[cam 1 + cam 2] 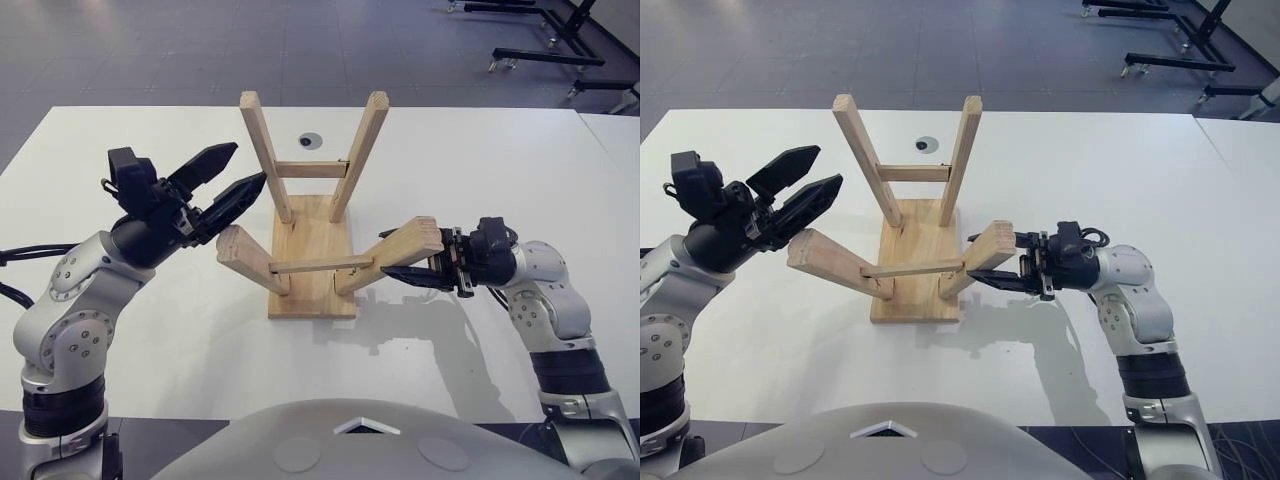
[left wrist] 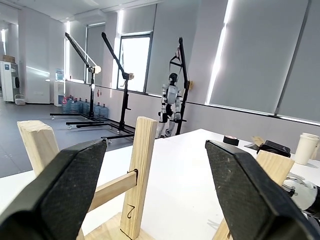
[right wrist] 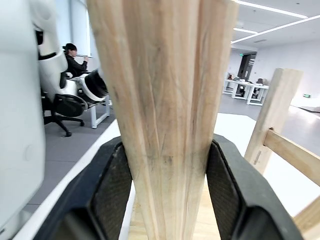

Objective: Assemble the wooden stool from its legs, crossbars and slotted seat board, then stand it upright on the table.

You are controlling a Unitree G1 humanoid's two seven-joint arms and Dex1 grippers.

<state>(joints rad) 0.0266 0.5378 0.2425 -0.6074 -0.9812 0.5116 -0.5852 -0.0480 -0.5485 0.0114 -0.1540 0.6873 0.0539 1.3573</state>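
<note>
The right gripper is closed on the near right leg of the stool, close to the leg's free upper end. In the right wrist view this leg stands between the two black pads, which press against its opposite sides with no gap showing.

The stool is upside down. Its slotted seat board lies flat on the white table, and all four legs stick up from it, splayed outwards. The near left leg leans towards the left arm and is tied to the gripped leg by the near crossbar. Behind them the far left leg and far right leg rise taller in the picture, joined by the far crossbar.

The left gripper hangs above and just beside the top of the near left leg. Its jaws are spread wide and hold nothing. Its fingertips point towards the far left leg, near it but apart. In the left wrist view the two fingers stand well apart, and the stool legs seen in the gap between them lie farther off, untouched.

A small round dark insert sits in the tabletop beyond the far crossbar.
</note>
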